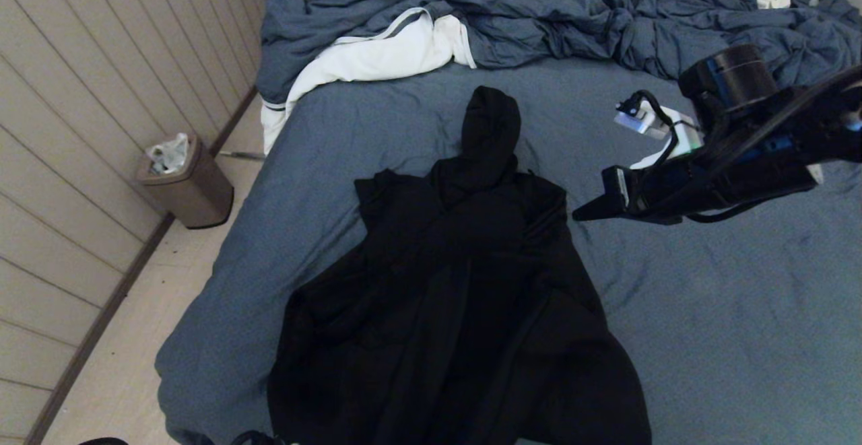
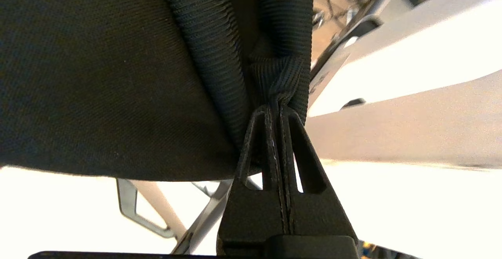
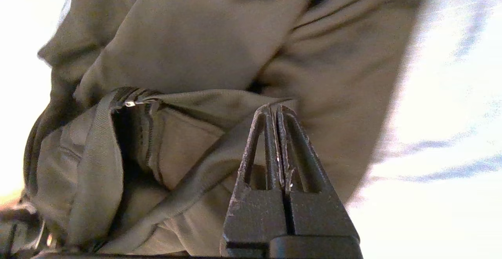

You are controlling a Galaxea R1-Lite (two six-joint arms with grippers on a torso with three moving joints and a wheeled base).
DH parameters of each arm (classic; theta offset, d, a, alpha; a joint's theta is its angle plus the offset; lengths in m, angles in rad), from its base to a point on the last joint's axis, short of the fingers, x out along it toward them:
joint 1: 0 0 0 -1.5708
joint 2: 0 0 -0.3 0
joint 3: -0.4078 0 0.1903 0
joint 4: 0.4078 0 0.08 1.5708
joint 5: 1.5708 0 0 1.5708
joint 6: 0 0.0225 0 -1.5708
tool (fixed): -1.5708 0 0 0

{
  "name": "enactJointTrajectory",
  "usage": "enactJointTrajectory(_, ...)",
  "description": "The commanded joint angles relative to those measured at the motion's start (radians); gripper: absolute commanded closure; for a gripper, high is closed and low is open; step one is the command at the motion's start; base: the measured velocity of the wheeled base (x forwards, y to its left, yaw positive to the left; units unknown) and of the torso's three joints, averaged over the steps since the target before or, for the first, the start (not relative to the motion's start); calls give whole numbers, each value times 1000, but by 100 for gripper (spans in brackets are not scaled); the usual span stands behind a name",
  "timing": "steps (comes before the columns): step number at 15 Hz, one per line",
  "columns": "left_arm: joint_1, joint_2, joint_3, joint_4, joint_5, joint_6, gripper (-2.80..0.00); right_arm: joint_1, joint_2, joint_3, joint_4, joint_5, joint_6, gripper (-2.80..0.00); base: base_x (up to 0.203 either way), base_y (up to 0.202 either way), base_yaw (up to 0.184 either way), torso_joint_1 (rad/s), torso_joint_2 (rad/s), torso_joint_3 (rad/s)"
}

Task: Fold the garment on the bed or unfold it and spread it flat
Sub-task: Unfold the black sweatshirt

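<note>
The garment (image 1: pixel 458 283), a black hoodie, lies on the bed (image 1: pixel 707 310) with its pointed hood away from me, its sleeves folded in over the body and its lower part reaching the near edge. My left gripper (image 2: pixel 277 108) is shut on the garment's ribbed band (image 2: pixel 211 55); it is out of the head view. Above the sheet, my right gripper (image 1: pixel 580 215) hangs just beside the garment's right shoulder. In the right wrist view the right gripper (image 3: pixel 274 108) is shut with nothing clamped, its tips close to the garment (image 3: pixel 196 35).
A rumpled blue-grey comforter (image 1: pixel 539 7) and a white cloth (image 1: pixel 377 54) are piled at the far end of the bed. A brown waste bin (image 1: pixel 188 186) stands on the floor by the panelled wall on the left. Bare sheet stretches to the right of the garment.
</note>
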Motion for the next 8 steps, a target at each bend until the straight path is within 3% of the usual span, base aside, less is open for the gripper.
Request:
enactJointTrajectory(1,0,42,8,-3,0,-1,0,27,16,12,4,2,1,0,0,0,0,0,0,0)
enactJointTrajectory(8,0,115,3,-6,6,13,0,164,85,87,-62,-66,2,0,0,0,0,0,0,0)
